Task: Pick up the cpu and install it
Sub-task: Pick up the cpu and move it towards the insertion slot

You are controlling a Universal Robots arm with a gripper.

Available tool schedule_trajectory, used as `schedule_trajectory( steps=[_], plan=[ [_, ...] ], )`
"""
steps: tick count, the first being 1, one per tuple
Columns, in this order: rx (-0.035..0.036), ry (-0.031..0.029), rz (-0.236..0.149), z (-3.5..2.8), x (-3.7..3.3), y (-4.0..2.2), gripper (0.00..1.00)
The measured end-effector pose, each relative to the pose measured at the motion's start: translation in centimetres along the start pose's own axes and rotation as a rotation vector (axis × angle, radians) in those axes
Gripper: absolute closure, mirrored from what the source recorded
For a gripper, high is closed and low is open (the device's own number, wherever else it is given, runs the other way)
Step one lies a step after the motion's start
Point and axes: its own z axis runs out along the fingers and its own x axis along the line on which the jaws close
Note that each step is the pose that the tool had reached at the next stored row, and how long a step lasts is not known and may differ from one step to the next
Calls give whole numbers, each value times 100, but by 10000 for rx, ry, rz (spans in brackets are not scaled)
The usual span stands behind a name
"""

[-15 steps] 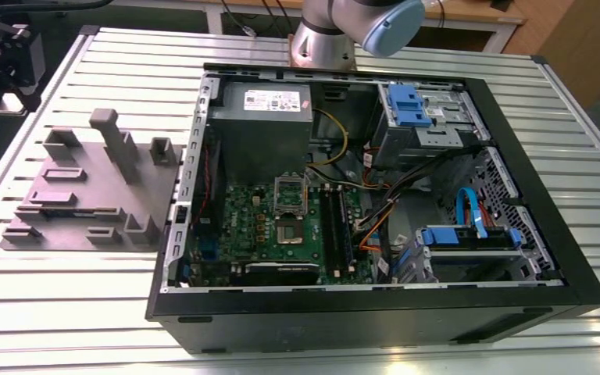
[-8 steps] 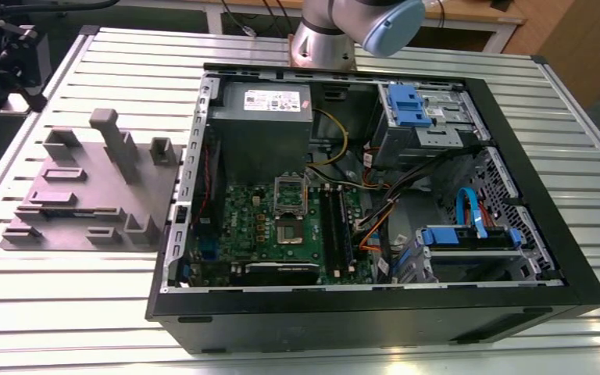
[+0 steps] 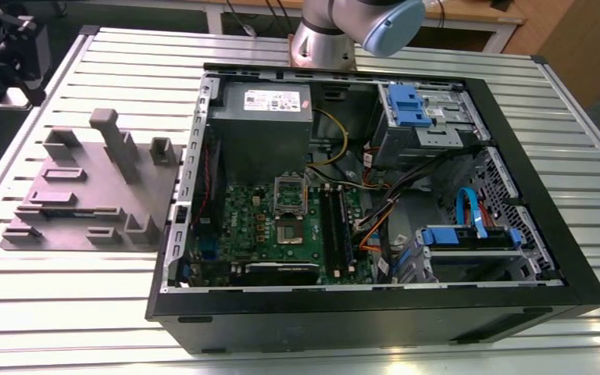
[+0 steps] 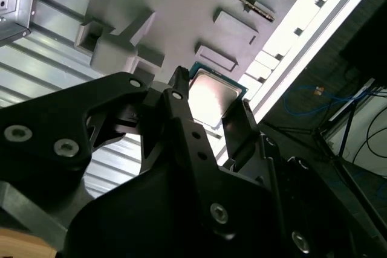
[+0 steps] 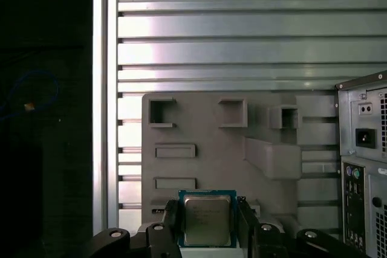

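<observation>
The cpu (image 5: 207, 220) is clamped by its two side edges between the black fingers (image 5: 172, 223) of the gripper (image 5: 207, 208). Its silver lid faces the camera in both wrist views. Behind it lies the grey tray (image 5: 205, 149) with its square pockets and raised blocks, resting on the slatted metal table (image 3: 71, 312).

In the exterior view the tray sits at nine o'clock from the open computer case (image 3: 383, 312), just beside its wall. Inside the case the green motherboard (image 3: 243, 215) carries the square socket (image 3: 287, 231) near its middle. Memory sticks (image 3: 333, 226) stand at three o'clock from the socket and the grey power supply (image 3: 262, 117) at twelve. Loose cables (image 3: 383, 205) cross at about two o'clock, towards the blue drive bracket (image 3: 412, 105). The arm (image 3: 347, 31) rises at twelve o'clock from the case.
</observation>
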Motion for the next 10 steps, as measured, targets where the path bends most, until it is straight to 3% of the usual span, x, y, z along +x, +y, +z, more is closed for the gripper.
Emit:
schedule_trajectory(
  steps=[4, 10],
  plan=[
    [0, 0, -1, -162, 1, 7, 53],
    [-1, -1, -1, -179, 1, 8, 53]
  ],
)
